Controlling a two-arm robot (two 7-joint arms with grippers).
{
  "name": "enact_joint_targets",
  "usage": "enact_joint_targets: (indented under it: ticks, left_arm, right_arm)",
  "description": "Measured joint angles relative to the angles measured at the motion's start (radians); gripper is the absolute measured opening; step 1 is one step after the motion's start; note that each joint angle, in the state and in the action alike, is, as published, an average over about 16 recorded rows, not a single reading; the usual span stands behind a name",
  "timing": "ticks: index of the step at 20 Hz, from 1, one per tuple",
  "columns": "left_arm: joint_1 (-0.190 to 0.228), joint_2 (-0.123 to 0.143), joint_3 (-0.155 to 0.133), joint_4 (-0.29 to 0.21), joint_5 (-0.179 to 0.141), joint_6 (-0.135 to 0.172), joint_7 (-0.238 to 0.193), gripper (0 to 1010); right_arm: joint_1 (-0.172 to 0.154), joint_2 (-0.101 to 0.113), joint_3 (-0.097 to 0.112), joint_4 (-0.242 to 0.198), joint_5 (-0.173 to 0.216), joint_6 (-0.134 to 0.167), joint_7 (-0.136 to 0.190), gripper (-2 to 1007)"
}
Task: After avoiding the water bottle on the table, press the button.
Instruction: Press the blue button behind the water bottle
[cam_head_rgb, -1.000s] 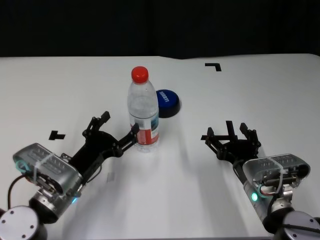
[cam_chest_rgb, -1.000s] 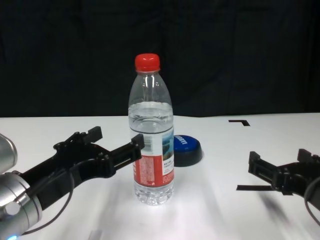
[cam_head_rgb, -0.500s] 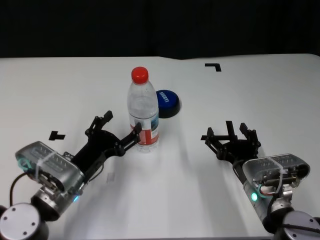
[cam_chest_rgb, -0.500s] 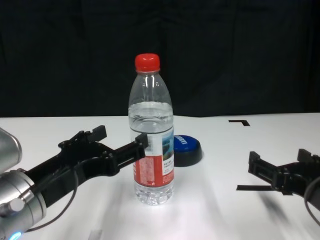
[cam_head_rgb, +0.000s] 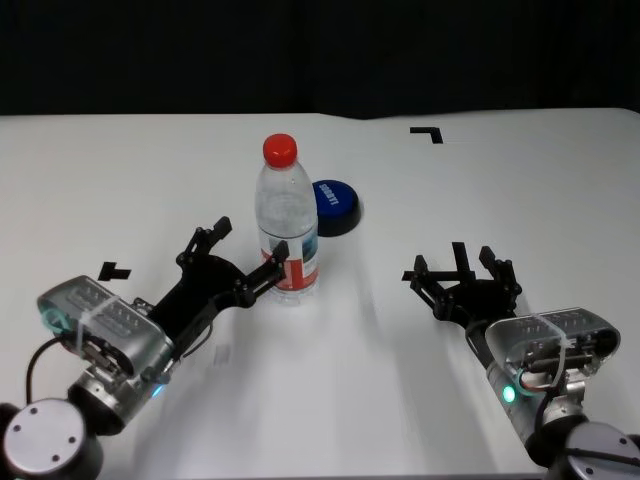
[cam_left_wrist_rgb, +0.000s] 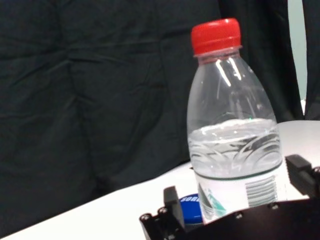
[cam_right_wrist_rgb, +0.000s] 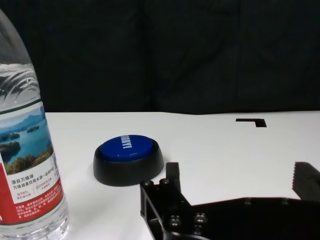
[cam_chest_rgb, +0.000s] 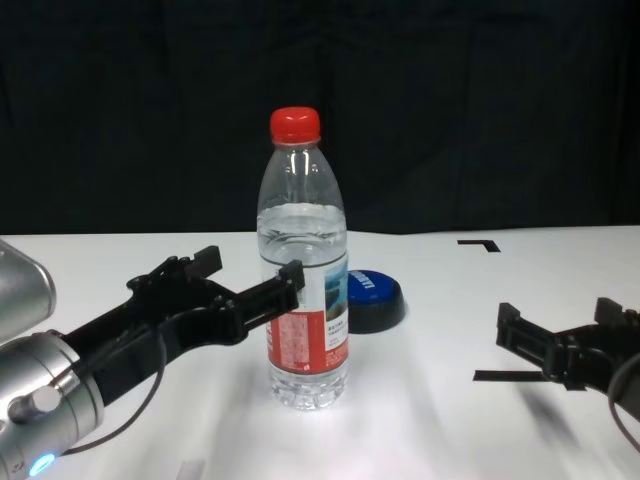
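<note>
1. Button (cam_head_rgb: 334, 204), a low blue dome with white lettering on a black base, sat on the white table (cam_head_rgb: 120, 170) just beyond the water bottle (cam_head_rgb: 287, 222), at about 1 o'clock from it in the head view.
2. Water bottle stood upright near the table's middle, its red cap (cam_chest_rgb: 294, 124) on and water filling it to just above the label.
3. Left gripper (cam_head_rgb: 246, 252) lay low over the table at about 8 o'clock from the bottle, with its fingers spread apart.
4. One left fingertip (cam_head_rgb: 280, 251) sat at the bottle's label, and whether it touched could not be told; the other (cam_head_rgb: 219, 229) stood clear to the bottle's left.
5. In the chest view the left gripper (cam_chest_rgb: 250, 270) crossed in front of the label's left edge.
6. Right gripper (cam_head_rgb: 462, 266) rested at about 4 o'clock from the bottle, well apart from it, fingers spread and holding nothing.
7. From the right wrist camera the button (cam_right_wrist_rgb: 128, 160) showed beside the bottle (cam_right_wrist_rgb: 29, 150), with a small gap between them.
8. A black tape corner mark (cam_head_rgb: 428, 132) lay at 2 o'clock from the button, near the table's far edge.
</note>
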Motion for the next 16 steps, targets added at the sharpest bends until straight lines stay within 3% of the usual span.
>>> enact_joint_targets:
  ticks: [16]
  left_arm:
    - [-0.019,0.003,0.008,0.017,-0.011,-0.004,-0.009,1003]
  right_arm:
    - [0.000,0.000,0.000,0.000,0.000,0.000,0.000,1003]
